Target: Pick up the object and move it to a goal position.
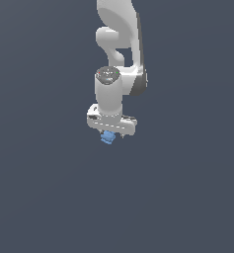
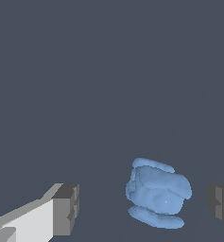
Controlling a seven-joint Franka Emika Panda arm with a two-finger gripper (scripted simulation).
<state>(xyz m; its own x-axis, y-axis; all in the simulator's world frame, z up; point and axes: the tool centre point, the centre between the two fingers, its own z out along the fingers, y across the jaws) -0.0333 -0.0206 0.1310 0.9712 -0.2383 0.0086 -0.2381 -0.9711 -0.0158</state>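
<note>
Over flat grey ground our gripper (image 2: 141,203) hangs with jaws apart and the object (image 2: 158,193) between them, untouched and nearer one pad, so we judge closing comes next, then lifting

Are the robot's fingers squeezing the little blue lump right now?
No. In the wrist view the blue lump sits between the fingers with gaps on both sides.
</note>
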